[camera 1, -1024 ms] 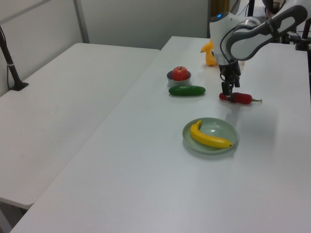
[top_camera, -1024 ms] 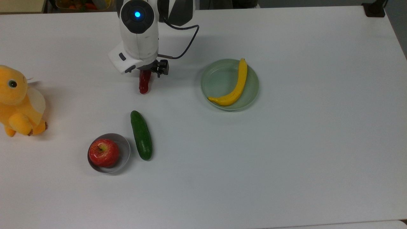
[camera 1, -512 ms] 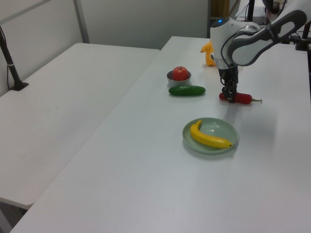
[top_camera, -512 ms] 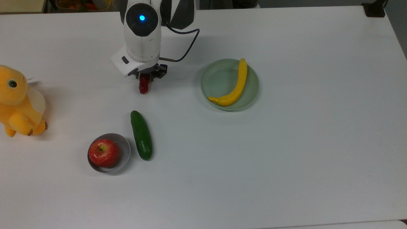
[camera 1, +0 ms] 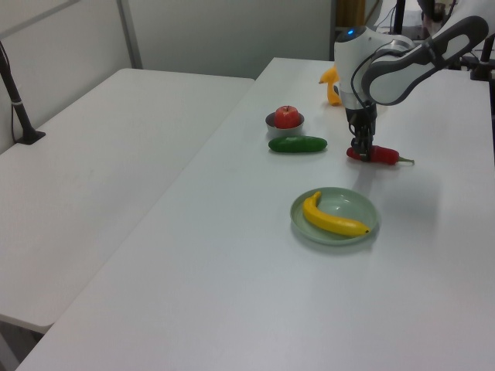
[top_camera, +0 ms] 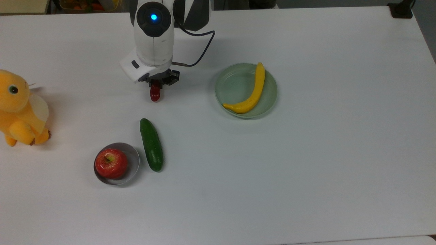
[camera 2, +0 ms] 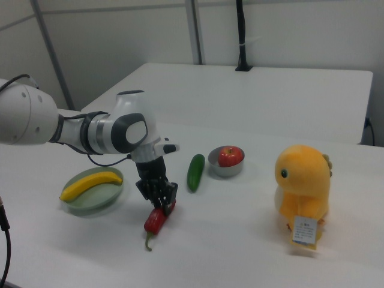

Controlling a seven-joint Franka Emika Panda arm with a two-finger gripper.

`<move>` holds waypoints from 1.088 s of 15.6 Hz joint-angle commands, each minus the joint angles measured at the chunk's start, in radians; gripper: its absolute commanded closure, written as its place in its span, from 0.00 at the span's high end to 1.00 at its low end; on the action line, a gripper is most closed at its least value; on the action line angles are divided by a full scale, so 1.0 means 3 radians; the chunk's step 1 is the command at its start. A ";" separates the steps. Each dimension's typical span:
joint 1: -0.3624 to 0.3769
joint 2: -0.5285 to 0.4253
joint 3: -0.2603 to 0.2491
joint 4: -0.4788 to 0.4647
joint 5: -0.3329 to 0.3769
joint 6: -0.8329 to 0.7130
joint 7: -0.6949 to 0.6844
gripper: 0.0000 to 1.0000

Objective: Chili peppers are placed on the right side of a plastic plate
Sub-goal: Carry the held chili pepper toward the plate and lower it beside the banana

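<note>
arm upright, jaws clamping chili pepper (camera 2: 155, 221).

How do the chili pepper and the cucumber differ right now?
The chili pepper is glossy red with a curled green stem; the cucumber is dark green all over. The pepper looks slimmer and a little shorter. The end effector is down on the pepper, while the cucumber lies untouched beside the grey bowl. Both are long and lie on the white table, off the plate.

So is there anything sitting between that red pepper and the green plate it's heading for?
Nothing visible. The gripper is already on the pepper, and the table between it and the plate is bare. A banana lies in the plate itself.
</note>
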 commanded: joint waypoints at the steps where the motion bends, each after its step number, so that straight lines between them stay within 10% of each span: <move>1: 0.0013 -0.0075 0.0155 0.0118 0.0042 0.0046 0.0090 0.05; 17: 0.0054 -0.0024 0.0611 0.0154 0.0232 0.0291 0.0535 0.07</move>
